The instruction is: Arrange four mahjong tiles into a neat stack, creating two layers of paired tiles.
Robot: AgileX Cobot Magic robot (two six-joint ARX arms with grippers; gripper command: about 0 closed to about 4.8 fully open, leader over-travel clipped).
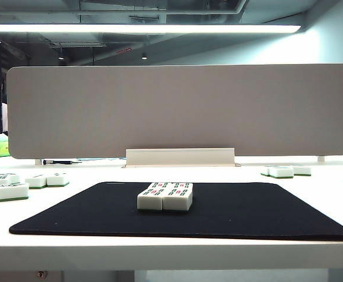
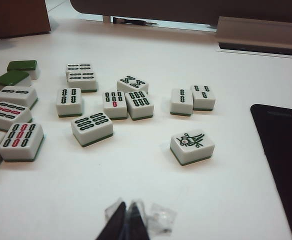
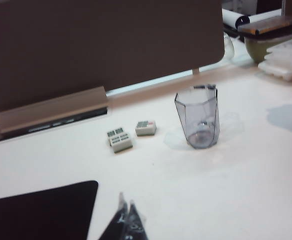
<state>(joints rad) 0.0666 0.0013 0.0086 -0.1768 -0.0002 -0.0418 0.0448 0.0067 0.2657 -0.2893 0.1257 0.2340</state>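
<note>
Four mahjong tiles [image 1: 165,196] flat, long axes running away from camera, on black mat [image 1: 71,214] — symbols blurred. Left gripper [image 2: 127,220] and right gripper [image 3: 126,220] over desk [image 1: 171,249], fingers pinched together, empty.

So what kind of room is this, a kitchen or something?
Probably an office or lab, not a kitchen. A grey desk divider stands behind the white table, long strip lights hang under bare ceiling pipes, and mahjong tiles sit on a black mat like a test setup.
</note>
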